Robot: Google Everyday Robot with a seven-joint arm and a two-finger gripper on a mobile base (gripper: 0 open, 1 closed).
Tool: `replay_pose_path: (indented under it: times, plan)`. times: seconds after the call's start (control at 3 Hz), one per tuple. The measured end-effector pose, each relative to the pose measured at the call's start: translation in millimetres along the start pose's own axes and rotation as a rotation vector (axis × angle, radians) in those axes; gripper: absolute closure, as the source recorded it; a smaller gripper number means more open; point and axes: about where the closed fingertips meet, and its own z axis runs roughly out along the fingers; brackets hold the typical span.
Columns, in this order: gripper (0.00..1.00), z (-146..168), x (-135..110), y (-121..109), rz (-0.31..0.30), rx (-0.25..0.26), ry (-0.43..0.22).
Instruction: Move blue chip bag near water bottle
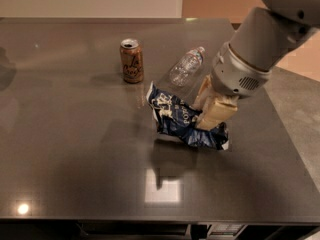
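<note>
The blue chip bag [179,118] is crumpled, dark navy with white lettering, and hangs above the table with its shadow beneath it. My gripper [209,113] is shut on the bag's right part, with tan fingers [216,111] pinching it. The water bottle [186,66] lies on its side just behind the bag, cap pointing to the back right. The bag's upper left corner is a short way in front of the bottle.
An orange-brown drink can [131,60] stands upright left of the bottle. The dark grey table [75,149] ends at the front edge and at the right edge, where a lower grey floor shows. My arm's large grey body fills the upper right.
</note>
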Motion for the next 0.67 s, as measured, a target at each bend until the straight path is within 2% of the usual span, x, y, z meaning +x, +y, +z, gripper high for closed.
replay_pose_path:
  times: [0.33,0.67]
  plan:
    - [1.0,-18.0,10.0,-51.2,0.063,0.081,-0.016]
    - [1.0,-36.0,29.7,-103.3,0.147,0.175,-0.03]
